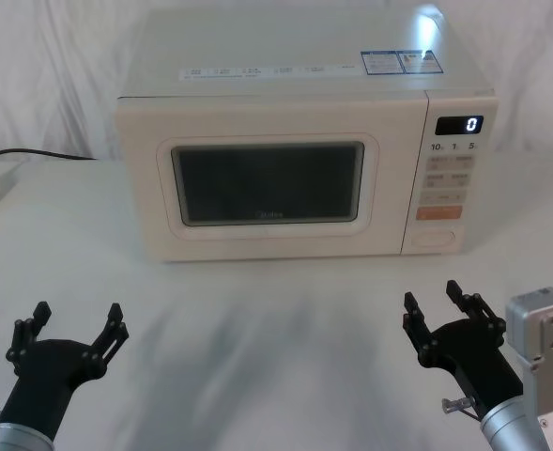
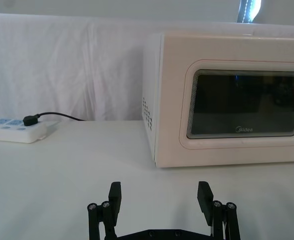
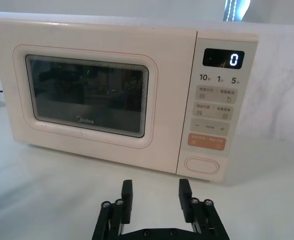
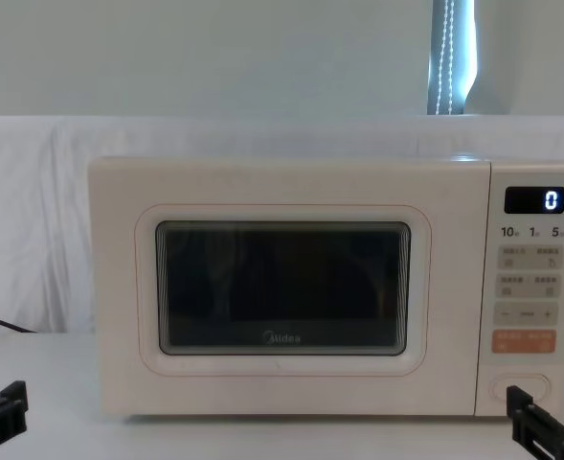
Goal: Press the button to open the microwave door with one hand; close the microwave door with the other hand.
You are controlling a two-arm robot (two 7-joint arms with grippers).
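Two end effectors rest low over the desk in our head view, left end effector [image 1: 77,326] and right end effector [image 1: 438,307], both spread open. We judge the right nearer the button [image 1: 436,238], ahead and above it. Our right wrist view shows the button [image 3: 201,165] wide, level, beside the shut microwave door [image 3: 87,95].

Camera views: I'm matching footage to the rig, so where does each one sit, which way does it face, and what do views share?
Head: high, looking down at the microwave door; left gripper and right gripper low.
Chest: low, facing the door straight on; gripper tips at the lower corners.
Left wrist: behind open fingers, facing the door's left part.
Right wrist: behind open fingers, facing the button.
All share the door.
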